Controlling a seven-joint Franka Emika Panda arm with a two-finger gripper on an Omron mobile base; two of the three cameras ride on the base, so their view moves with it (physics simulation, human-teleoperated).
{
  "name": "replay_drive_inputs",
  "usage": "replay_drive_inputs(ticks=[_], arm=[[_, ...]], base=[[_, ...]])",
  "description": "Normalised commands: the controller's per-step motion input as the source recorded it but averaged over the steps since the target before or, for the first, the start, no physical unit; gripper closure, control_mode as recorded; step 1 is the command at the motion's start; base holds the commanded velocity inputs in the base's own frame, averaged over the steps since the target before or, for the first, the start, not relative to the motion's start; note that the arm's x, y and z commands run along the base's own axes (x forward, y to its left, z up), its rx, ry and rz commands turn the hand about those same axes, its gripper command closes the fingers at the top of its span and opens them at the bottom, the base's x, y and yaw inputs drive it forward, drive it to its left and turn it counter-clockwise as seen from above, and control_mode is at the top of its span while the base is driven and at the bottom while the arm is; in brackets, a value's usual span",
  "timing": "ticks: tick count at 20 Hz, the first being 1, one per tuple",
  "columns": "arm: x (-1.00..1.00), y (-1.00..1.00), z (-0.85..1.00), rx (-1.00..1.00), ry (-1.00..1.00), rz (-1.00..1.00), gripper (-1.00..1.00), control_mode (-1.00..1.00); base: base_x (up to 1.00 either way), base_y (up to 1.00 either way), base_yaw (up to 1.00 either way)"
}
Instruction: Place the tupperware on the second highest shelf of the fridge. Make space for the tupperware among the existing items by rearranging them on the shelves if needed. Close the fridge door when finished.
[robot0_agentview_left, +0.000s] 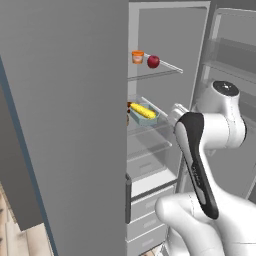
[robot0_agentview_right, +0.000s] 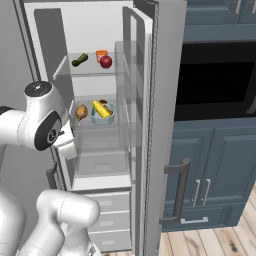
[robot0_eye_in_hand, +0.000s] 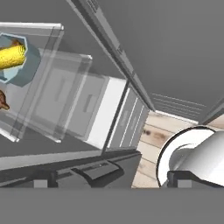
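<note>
One shallow pale-teal plastic tupperware (robot0_agentview_right: 103, 112) holding yellow corn, sitting on clear glass second highest shelf (robot0_agentview_right: 95, 123); gripper (robot0_eye_in_hand: 113, 177) fingers spread wide, empty.

Both base views flank the arm, facing the open fridge (robot0_agentview_left: 165, 30) interior closely, while the hand view tilts down past its shelves toward the floor.

Fridge (robot0_agentview_right: 167, 75): matt grey skin, smooth. Second highest shelf (robot0_agentview_right: 95, 125): clear glass with a pale rim (see-through from below). Tupperware (robot0_agentview_left: 145, 116): pale teal plastic, slightly translucent. Red apple (robot0_agentview_right: 105, 61): glossy. Floor (robot0_agentview_right: 210, 242): pale wood planks, visible grain. Cabinets (robot0_agentview_right: 215, 165), right: matt blue, metal bar handles.
</note>
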Motion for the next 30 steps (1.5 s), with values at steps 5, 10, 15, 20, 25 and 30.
replay_drive_inputs(ticks=[5,10,15,20,25,30], arm=[[-0.09,0.0,-0.12,-0.23,-0.05,0.47,-1.0,-1.0],[0.0,0.0,0.0,0.0,0.0,0.0,-1.0,1.0],[0.0,0.0,0.0,0.0,0.0,0.0,-1.0,1.0],[0.0,0.0,0.0,0.0,0.0,0.0,-1.0,1.0],[0.0,0.0,0.0,0.0,0.0,0.0,-1.0,1.0],[0.0,0.0,0.0,0.0,0.0,0.0,-1.0,-1.0]], base=[[0.0,0.0,0.0],[-0.32,0.0,0.04],[-0.73,0.01,0.11],[-0.69,0.0,0.08],[-0.51,0.0,0.01],[-0.21,0.0,0.0]])
